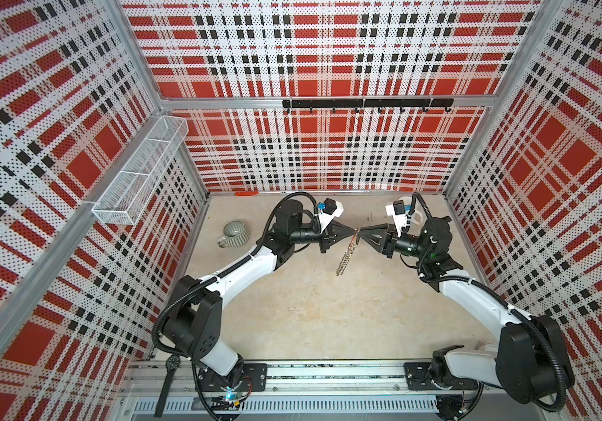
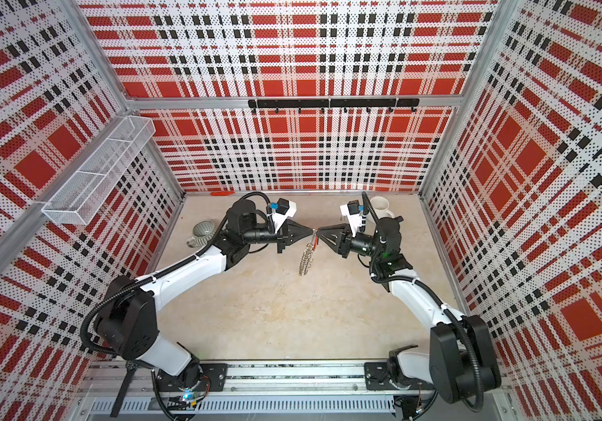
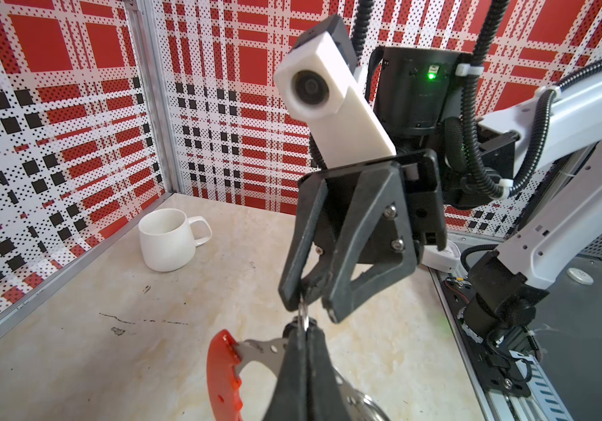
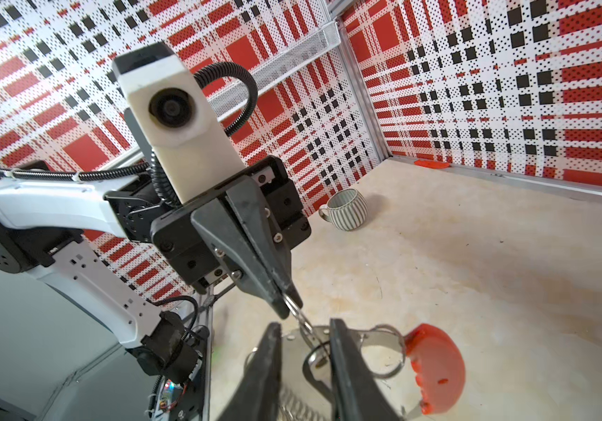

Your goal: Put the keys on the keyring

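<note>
Left gripper (image 4: 289, 304) clamps the keyring (image 4: 438, 364), which hangs below it; the right gripper (image 4: 305, 324), directly opposite, brackets a loop, grip uncertain.

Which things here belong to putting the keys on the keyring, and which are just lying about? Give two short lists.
Belong to the job:
keyring, held in the air
left claw, shut on it
right claw, at its rings

Just lying about:
ribbed grey-green mug
white mug
wire basket
hook rail
</note>
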Controlling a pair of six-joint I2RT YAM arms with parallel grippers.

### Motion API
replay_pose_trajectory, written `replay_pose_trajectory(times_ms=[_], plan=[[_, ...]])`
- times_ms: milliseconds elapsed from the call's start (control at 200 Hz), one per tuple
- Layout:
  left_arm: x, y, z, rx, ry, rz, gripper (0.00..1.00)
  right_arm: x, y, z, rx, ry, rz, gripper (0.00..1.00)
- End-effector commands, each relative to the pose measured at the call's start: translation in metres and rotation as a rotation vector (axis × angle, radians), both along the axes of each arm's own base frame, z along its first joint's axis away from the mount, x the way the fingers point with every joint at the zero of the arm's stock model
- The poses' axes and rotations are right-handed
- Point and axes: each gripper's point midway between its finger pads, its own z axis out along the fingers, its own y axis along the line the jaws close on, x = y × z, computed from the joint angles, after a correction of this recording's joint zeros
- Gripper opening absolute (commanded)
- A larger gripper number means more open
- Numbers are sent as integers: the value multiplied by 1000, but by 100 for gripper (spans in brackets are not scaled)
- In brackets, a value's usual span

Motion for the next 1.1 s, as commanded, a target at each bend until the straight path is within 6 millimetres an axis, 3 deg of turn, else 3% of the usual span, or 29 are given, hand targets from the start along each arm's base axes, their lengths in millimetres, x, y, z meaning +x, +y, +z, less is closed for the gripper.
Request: replay_pose_trajectory(times_ms=[0,225,496,902,1092], plan=[[-10,2,28,-56,-69,-16,0,-3,0,6,19,-33,21,19],[-12,3,36,-95,-82,-9,0,-4,-1,3,17,-28,10,0],[-25,3,52,-222,-126,-5,0,1,-4,-8,0,43,-32,0],[-53,5,84,-515,-217,-24,0,-11,19,-12,80,229,101,0],[-52,1,80,-530,-207,-26,0,-14,23,-8,76,213,106,0]])
